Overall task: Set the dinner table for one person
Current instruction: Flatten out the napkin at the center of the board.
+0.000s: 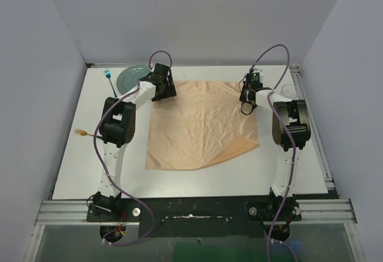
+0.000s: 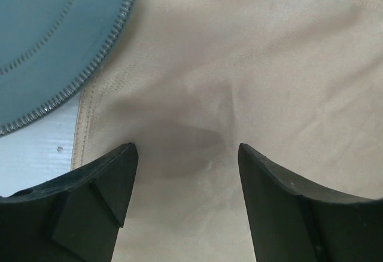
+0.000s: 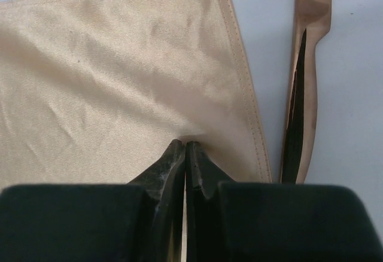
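Observation:
A peach-orange cloth (image 1: pixel 203 124) lies spread on the white dinner table (image 1: pixel 179 181), with its near right corner folded over. My left gripper (image 1: pixel 163 88) (image 2: pixel 185 151) hovers open over the cloth's (image 2: pixel 239 64) far left corner, with nothing between its fingers. Just beyond that corner sits a teal plate (image 1: pixel 130 78) (image 2: pixel 48 34). My right gripper (image 1: pixel 246 103) (image 3: pixel 187 143) is shut, its tips pinching a small pucker of the cloth (image 3: pixel 108 82) near its far right edge. A rose-gold knife (image 3: pixel 311 46) lies on the table just right of that edge.
A blue-handled utensil (image 1: pixel 109 76) lies left of the plate, near the far left corner. A yellow fork (image 1: pixel 81 133) rests by the table's left edge. A clear glass (image 1: pixel 289 88) stands at the far right, next to the side rail.

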{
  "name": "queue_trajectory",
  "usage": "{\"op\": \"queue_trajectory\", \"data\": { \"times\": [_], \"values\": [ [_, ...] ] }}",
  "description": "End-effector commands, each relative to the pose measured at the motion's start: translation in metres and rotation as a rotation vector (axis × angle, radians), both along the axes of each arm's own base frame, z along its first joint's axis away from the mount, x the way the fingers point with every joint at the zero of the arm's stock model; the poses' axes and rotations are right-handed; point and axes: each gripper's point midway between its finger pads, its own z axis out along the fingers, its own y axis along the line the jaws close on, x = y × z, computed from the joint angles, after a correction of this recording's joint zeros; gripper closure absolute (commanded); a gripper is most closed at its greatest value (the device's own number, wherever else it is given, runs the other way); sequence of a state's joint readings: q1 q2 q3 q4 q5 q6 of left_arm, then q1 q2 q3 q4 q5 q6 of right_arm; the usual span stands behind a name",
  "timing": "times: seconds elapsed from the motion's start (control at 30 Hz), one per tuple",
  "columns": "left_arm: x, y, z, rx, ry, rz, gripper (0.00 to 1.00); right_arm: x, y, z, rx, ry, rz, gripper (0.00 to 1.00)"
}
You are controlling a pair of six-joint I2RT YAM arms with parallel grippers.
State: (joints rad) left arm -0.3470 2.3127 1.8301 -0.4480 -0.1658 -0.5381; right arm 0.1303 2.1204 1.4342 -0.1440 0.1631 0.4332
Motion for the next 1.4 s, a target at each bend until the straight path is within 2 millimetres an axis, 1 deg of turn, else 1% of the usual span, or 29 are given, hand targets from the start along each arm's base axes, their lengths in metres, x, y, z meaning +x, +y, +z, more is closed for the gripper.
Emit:
{"op": "queue_trajectory", "data": {
  "times": [0.0,0.03,0.07,0.1,0.17,0.23,0.3,0.33,0.4,0.43,0.5,0.57,0.6,0.63,0.7,0.73,0.77,0.8,0.87,0.93,0.97,1.0,1.03,1.1,1.17,1.23,1.37],
  "values": [
    [0.003,0.02,-0.019,0.062,0.039,0.047,0.33,-0.011,-0.002,-0.017,-0.009,0.085,0.025,1.0],
    [0.004,0.022,-0.01,0.062,0.019,0.054,0.33,-0.011,-0.002,-0.011,-0.01,0.075,0.027,1.0],
    [0.005,0.022,-0.001,0.058,-0.002,0.061,0.33,-0.011,-0.002,0.0,-0.012,0.055,0.029,1.0],
    [0.006,0.022,0.01,0.047,-0.028,0.067,0.33,-0.011,-0.003,0.01,-0.013,0.034,0.03,0.97],
    [0.005,0.023,0.036,0.02,-0.089,0.081,0.32,-0.014,-0.003,0.032,-0.011,-0.006,0.033,0.84],
    [0.001,0.022,0.061,-0.01,-0.14,0.086,0.31,-0.02,-0.003,0.055,-0.008,-0.048,0.04,0.78],
    [-0.004,0.021,0.09,-0.042,-0.198,0.085,0.3,-0.025,-0.002,0.083,-0.001,-0.102,0.049,0.72],
    [-0.007,0.02,0.107,-0.06,-0.237,0.085,0.3,-0.028,-0.001,0.099,0.003,-0.135,0.057,0.69],
    [-0.017,0.02,0.134,-0.087,-0.293,0.081,0.29,-0.034,0.003,0.131,0.009,-0.196,0.078,0.66],
    [-0.021,0.018,0.151,-0.106,-0.334,0.075,0.29,-0.039,0.006,0.148,0.008,-0.229,0.089,0.66],
    [-0.032,0.016,0.18,-0.145,-0.396,0.056,0.29,-0.048,0.013,0.179,0.004,-0.284,0.118,0.64],
    [-0.046,0.013,0.21,-0.2,-0.452,0.023,0.28,-0.062,0.024,0.206,0.008,-0.307,0.161,0.64],
    [-0.053,0.01,0.216,-0.224,-0.46,0.001,0.28,-0.07,0.032,0.209,0.005,-0.287,0.186,0.65],
    [-0.065,0.007,0.23,-0.256,-0.479,-0.028,0.28,-0.081,0.039,0.211,-0.003,-0.264,0.207,0.66],
    [-0.087,0.0,0.242,-0.313,-0.487,-0.092,0.28,-0.108,0.056,0.208,-0.038,-0.219,0.248,0.69],
    [-0.099,-0.003,0.244,-0.344,-0.482,-0.119,0.28,-0.124,0.068,0.201,-0.06,-0.193,0.275,0.72],
    [-0.112,-0.005,0.247,-0.373,-0.481,-0.137,0.31,-0.139,0.074,0.19,-0.079,-0.157,0.288,0.73],
    [-0.125,-0.007,0.246,-0.398,-0.476,-0.155,0.37,-0.152,0.077,0.18,-0.093,-0.126,0.292,0.75],
    [-0.148,-0.006,0.244,-0.431,-0.468,-0.171,0.46,-0.177,0.079,0.154,-0.114,-0.053,0.29,0.78],
    [-0.17,-0.002,0.241,-0.443,-0.464,-0.175,0.57,-0.195,0.075,0.135,-0.136,0.001,0.27,0.79],
    [-0.18,0.002,0.24,-0.444,-0.465,-0.175,0.61,-0.203,0.073,0.126,-0.147,0.024,0.254,0.79],
    [-0.189,0.006,0.234,-0.438,-0.456,-0.168,0.65,-0.209,0.069,0.119,-0.162,0.044,0.242,0.8],
    [-0.198,0.011,0.235,-0.434,-0.459,-0.163,0.7,-0.215,0.066,0.113,-0.171,0.063,0.238,0.81],
    [-0.213,0.019,0.239,-0.425,-0.477,-0.154,0.73,-0.224,0.06,0.105,-0.197,0.098,0.22,0.8],
    [-0.223,0.027,0.239,-0.407,-0.48,-0.144,0.74,-0.23,0.055,0.101,-0.226,0.123,0.203,0.81],
    [-0.229,0.034,0.239,-0.384,-0.479,-0.131,0.74,-0.232,0.053,0.1,-0.245,0.137,0.194,0.8],
    [-0.237,0.041,0.235,-0.362,-0.467,-0.118,0.74,-0.238,0.056,0.089,-0.254,0.182,0.207,0.8]
  ]
}}
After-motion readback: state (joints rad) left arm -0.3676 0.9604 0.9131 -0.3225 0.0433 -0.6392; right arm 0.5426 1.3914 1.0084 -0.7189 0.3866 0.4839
